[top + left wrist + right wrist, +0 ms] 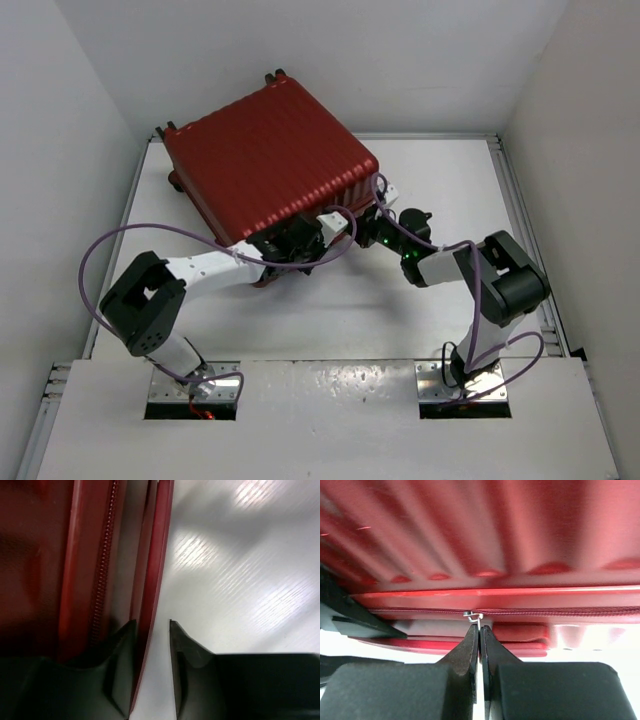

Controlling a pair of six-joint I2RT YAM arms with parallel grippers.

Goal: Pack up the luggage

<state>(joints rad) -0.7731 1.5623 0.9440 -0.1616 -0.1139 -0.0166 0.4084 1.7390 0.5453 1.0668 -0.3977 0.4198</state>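
Note:
The luggage (265, 160), a dark red ribbed hard-shell suitcase, lies closed at the back of the table. My right gripper (365, 225) is at its near right side. In the right wrist view it (480, 630) is shut on the small metal zipper pull (476, 617), which hangs from the zipper line (560, 611) under the ribbed shell (485, 530). My left gripper (290, 243) is at the near edge. In the left wrist view it (152, 630) straddles the suitcase's thin red rim (155, 555); one finger lies against the rim and the other (180, 650) stands apart from it.
The white table (330, 320) stretches from the suitcase to the arm bases. White walls close in on the left, back and right. Purple cables (110, 245) loop off both arms. Dark shapes (350, 615) at the left of the right wrist view lie close beside the zipper.

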